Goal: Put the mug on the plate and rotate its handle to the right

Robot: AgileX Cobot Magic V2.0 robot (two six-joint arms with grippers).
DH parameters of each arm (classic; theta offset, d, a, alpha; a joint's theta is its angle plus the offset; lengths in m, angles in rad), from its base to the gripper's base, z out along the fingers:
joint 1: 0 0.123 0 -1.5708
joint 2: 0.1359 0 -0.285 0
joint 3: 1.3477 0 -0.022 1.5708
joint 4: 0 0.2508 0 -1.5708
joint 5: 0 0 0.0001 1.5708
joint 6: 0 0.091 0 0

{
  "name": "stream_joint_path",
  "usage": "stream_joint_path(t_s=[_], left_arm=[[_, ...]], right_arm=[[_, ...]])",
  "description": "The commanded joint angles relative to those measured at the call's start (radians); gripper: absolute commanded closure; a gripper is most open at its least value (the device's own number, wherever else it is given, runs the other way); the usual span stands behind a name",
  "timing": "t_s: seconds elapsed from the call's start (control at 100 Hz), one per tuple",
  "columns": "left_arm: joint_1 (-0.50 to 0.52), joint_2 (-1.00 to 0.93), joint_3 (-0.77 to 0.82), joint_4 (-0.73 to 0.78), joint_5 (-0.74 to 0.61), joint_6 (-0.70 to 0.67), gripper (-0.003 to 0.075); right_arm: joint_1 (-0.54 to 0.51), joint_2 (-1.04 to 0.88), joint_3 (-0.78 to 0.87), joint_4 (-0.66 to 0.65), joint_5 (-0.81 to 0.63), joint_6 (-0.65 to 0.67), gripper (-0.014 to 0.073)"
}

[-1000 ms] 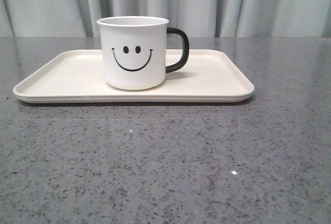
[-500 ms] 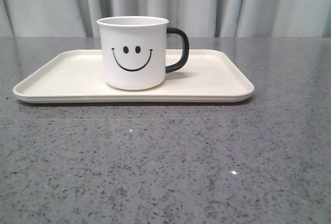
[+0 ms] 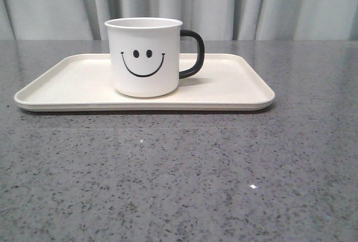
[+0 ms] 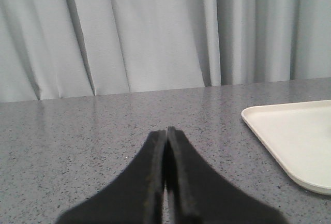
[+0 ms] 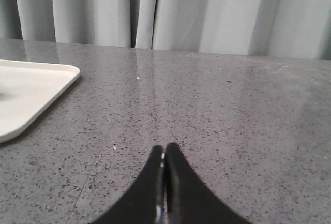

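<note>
- Both grippers, left gripper [image 4: 166, 131] and right gripper [image 5: 164, 149], were seen with fingers pressed together, nothing held, parked clear of the plate [image 3: 235, 88].
- The mug [image 3: 144, 57] was set upright on the plate, handle [image 3: 193, 55] turned to the plate's right end, so the task was judged done.

- The left gripper [image 4: 165, 133] had matte black fingers, broad at the base and tapering to narrow tips.
- The right gripper [image 5: 164, 150] looked alike: black, smooth, wedge-shaped.
</note>
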Motion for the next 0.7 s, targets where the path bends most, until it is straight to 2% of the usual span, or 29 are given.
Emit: stream_joint_path(t_s=[0.0, 0.35, 0.52, 0.69], left_arm=[[0.003, -0.029, 0.009, -0.002, -0.078, -0.010, 0.0740], [0.003, -0.029, 0.009, -0.002, -0.078, -0.010, 0.0740], [0.003, -0.029, 0.009, -0.002, -0.078, -0.010, 0.0740], [0.003, -0.029, 0.009, -0.002, -0.078, -0.010, 0.0740]], right_arm=[[0.001, -0.020, -0.001, -0.026, -0.072, 0.008, 0.0713], [0.001, -0.020, 0.000, -0.052, -0.072, 0.013, 0.0713], [0.001, -0.020, 0.000, -0.053, -0.083, 0.090, 0.0713], [0.001, -0.020, 0.000, -0.064, -0.082, 0.091, 0.0713]])
